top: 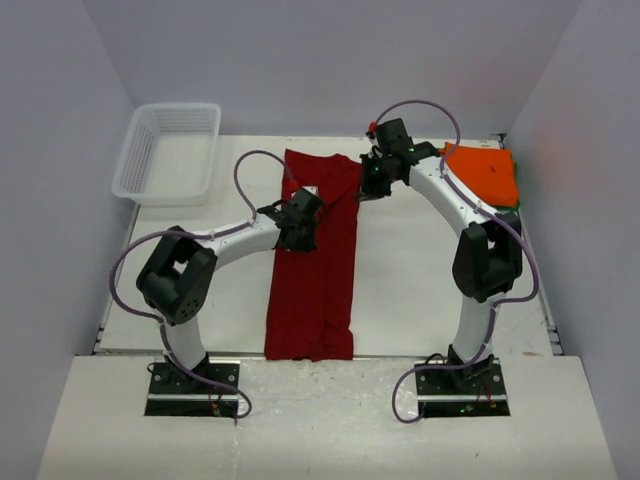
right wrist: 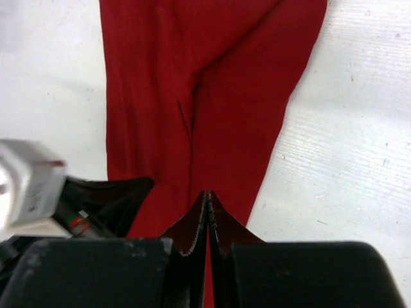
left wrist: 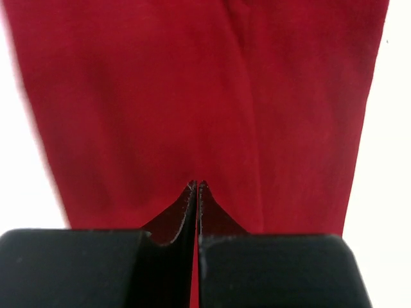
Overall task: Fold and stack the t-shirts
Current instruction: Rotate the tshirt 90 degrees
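We see the dark red t-shirt (top: 312,285) lying as a long folded strip on the white tabletop (top: 420,290), the left claw (left wrist: 197,186) poised on a bent arm over its upper half, the right claw (right wrist: 207,196) on an arched arm at its far right edge, both with fingers pressed together.

A white mesh basket (top: 135,150) is set upright at the far left corner of the table (top: 410,270), its open top turned up and its rim flared outward. The table is seen as a white, faintly grained surface. It is enclosed by pale walls on its left (top: 50,200), far (top: 330,60) and right (top: 590,200) sides. A lighter board (top: 320,430) is laid along the table's near edge.
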Robot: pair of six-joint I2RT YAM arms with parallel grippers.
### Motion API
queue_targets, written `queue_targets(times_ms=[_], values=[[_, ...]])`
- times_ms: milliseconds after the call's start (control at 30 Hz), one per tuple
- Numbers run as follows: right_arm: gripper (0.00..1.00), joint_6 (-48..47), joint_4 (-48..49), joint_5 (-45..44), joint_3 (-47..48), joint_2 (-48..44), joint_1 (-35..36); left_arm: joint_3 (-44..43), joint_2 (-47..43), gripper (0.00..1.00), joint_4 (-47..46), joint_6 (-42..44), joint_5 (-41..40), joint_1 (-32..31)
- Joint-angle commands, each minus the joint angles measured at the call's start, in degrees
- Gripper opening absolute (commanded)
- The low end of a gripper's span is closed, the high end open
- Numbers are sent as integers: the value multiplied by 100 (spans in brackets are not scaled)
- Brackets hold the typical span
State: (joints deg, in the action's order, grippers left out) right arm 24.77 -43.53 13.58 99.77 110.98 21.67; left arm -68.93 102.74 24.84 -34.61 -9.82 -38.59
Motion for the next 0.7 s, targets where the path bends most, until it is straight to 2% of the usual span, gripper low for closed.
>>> queue_targets(times_ms=[0,133,267,367,433,667], values=[[0,-166,-244,303,298,46,-102,-358,403,0,-690,367,683,114],[0,-297,-226,303,105,-23,-207,-630,659,0,-796,455,710,343],[0,-333,-183,268,-132,-173,-225,-1270,967,0,-683,569,947,843],[0,-350,-138,250,-264,-322,-233,-1771,1178,8,-568,630,1175,1063],[0,-359,-138,241,-300,-384,-242,-2036,1319,21,-480,692,1290,1134],[0,-333,-147,277,-440,-918,-251,-3425,2240,32,-340,859,2185,1494]])
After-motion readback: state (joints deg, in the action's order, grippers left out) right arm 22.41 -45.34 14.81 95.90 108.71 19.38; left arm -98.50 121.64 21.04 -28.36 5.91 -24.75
